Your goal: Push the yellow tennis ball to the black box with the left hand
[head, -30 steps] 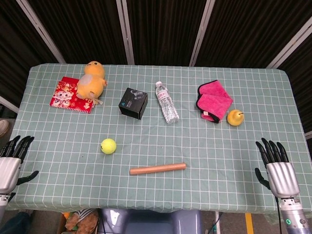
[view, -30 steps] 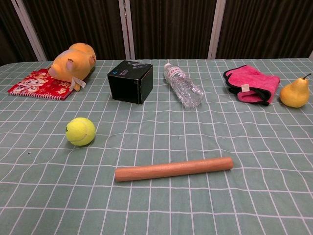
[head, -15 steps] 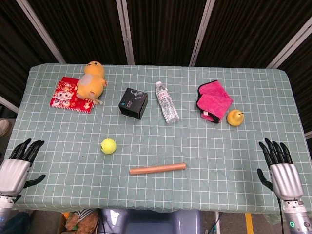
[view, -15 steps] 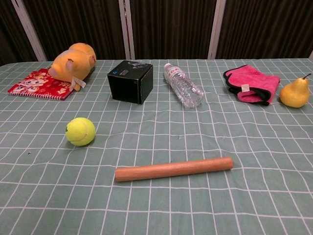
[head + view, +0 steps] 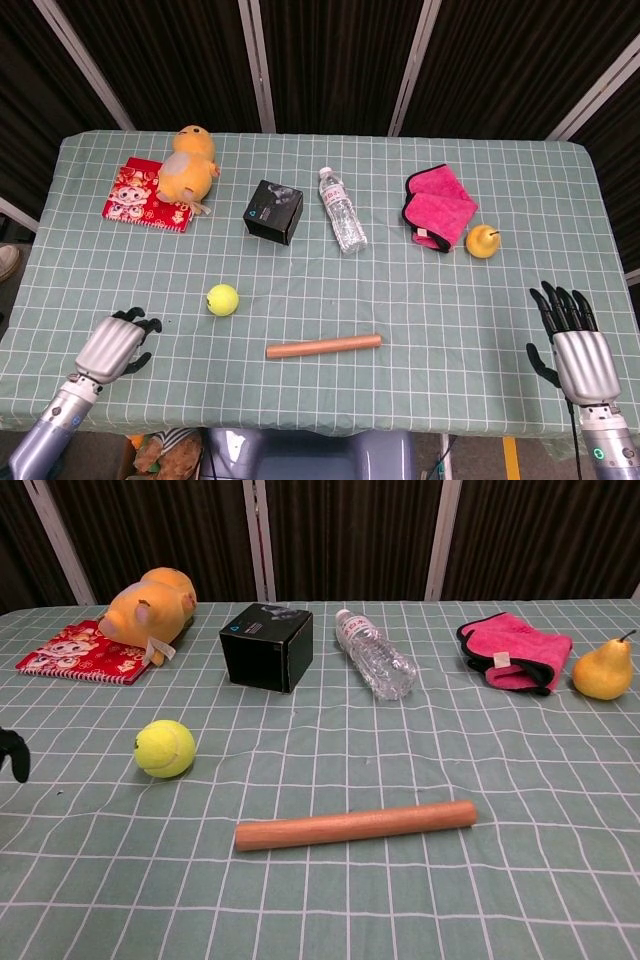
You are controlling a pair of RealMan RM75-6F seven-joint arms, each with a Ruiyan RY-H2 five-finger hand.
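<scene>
The yellow tennis ball (image 5: 222,299) (image 5: 165,748) lies on the green checked tablecloth, left of centre. The black box (image 5: 274,211) (image 5: 266,645) stands behind it, a little to the right. My left hand (image 5: 117,343) hovers over the front left of the table, to the left of the ball and apart from it. It holds nothing and its dark fingers are bent forward. In the chest view only its fingertips (image 5: 12,753) show at the left edge. My right hand (image 5: 574,344) is at the front right edge with fingers spread, holding nothing.
A wooden rod (image 5: 323,346) (image 5: 354,825) lies in front of the ball, to its right. An orange plush toy (image 5: 187,164) rests on a red booklet (image 5: 143,194) at the back left. A water bottle (image 5: 342,209), pink cloth (image 5: 438,205) and pear (image 5: 482,241) lie further right.
My left hand has moved from the table's left edge in over the cloth toward the ball, and its fingers have bent. The right hand has stayed in place. The objects have not moved.
</scene>
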